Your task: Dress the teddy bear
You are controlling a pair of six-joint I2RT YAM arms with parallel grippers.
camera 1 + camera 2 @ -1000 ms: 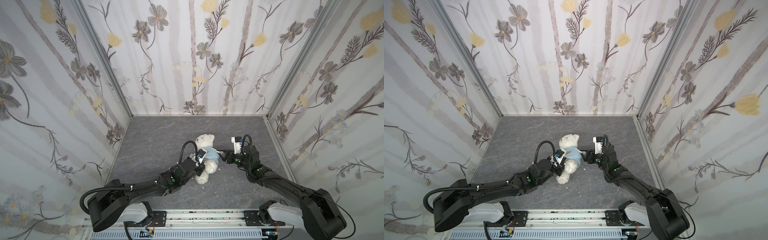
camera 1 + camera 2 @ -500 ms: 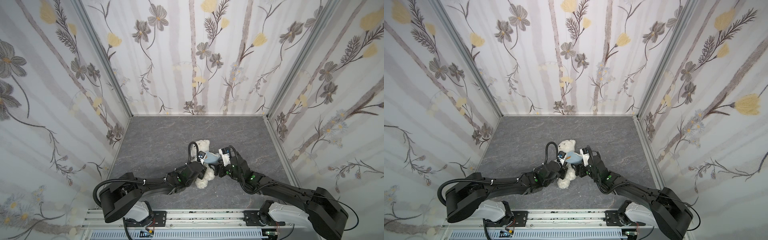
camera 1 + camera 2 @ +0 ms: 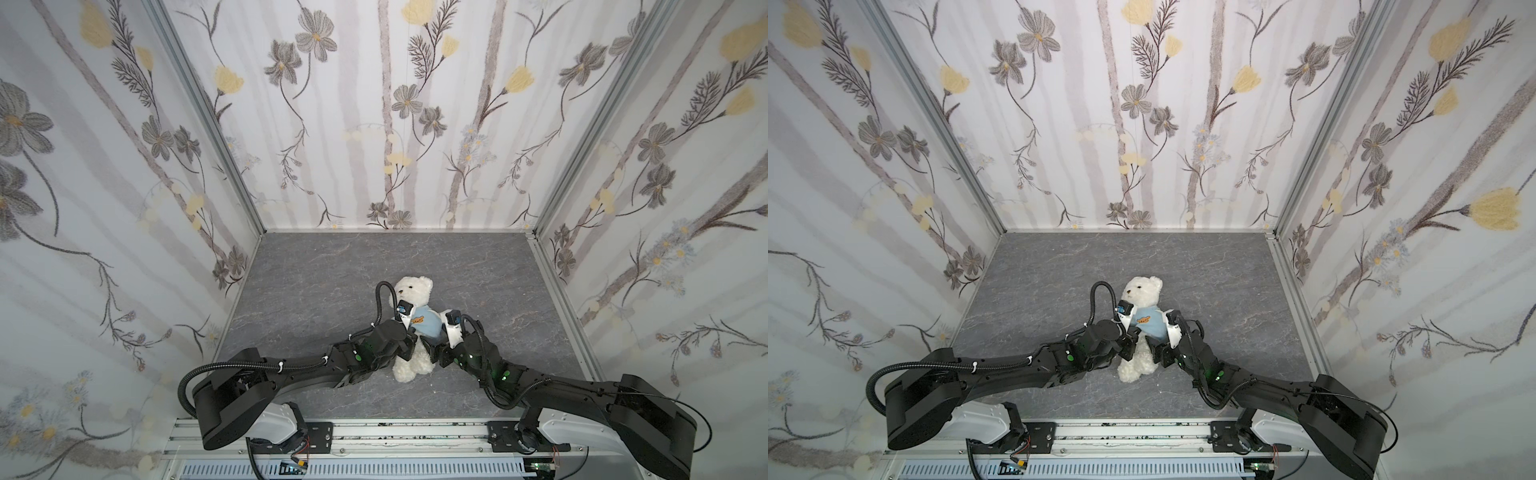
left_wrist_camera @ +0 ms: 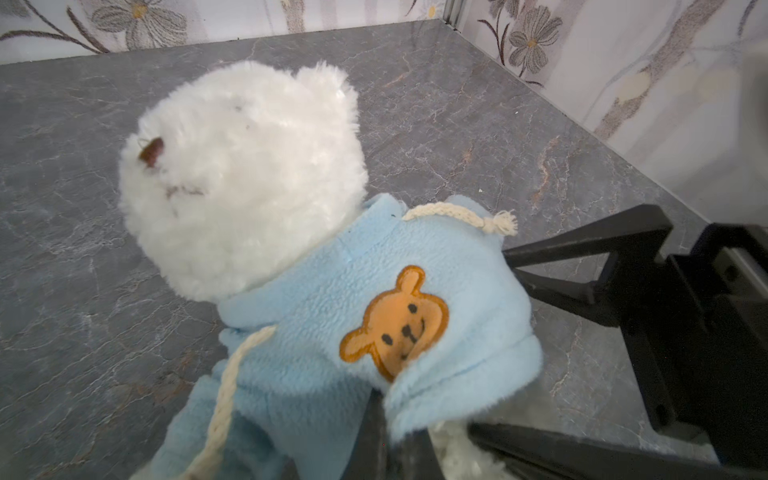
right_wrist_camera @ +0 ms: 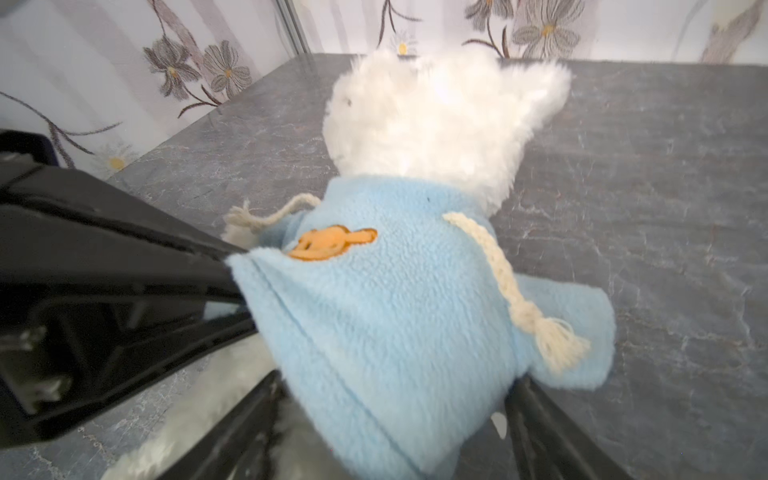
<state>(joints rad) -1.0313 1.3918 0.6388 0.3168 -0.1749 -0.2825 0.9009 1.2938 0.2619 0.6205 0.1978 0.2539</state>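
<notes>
Left wrist view, left claw (image 4: 395, 436) clamped on hoodie (image 4: 332, 291) hem, right wrist view, right claw (image 5: 395, 386) spread apart around hoodie's lower edge, both top views, bear (image 3: 412, 291) wearing hoodie between both claws, middle of surface (image 3: 316, 270), head farthest

Grey, marble-veined tabletop (image 3: 332, 266) enclosed by the far wall (image 3: 395, 124), left wall (image 3: 104, 208) and right wall (image 3: 665, 187), all papered with grey and yellow flowers on pale stripes. Aluminium corner posts (image 3: 209, 120) join them; a metal rail (image 3: 395, 432) edges the near side. Lighting is even and diffuse.
</notes>
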